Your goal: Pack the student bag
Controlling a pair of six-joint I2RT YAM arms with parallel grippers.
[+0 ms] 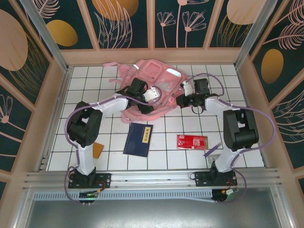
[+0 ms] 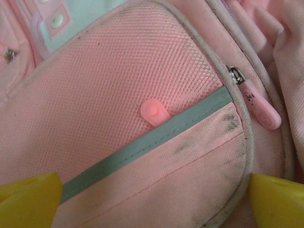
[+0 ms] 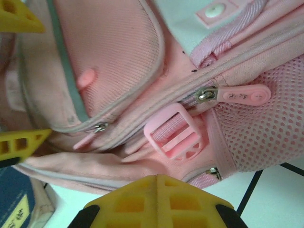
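Observation:
The student bag (image 1: 154,85), a soft pink backpack, lies at the back middle of the tiled table. My left gripper (image 1: 153,93) hovers open over its front pocket (image 2: 142,95), the yellow fingertips (image 2: 28,199) wide apart on either side of the grey reflective strip (image 2: 142,147). A pink zip pull (image 2: 259,107) lies to the right of that pocket. My right gripper (image 3: 156,178) is shut, its tips meeting against a fold of pink fabric at the bag's lower edge, just below a pink strap buckle (image 3: 173,133). Whether fabric is pinched between them I cannot tell.
A dark blue booklet (image 1: 137,138) lies in front of the bag, a red packet (image 1: 192,141) to its right, and a small orange-brown piece (image 1: 97,149) near the left arm. Low walls enclose the table on three sides.

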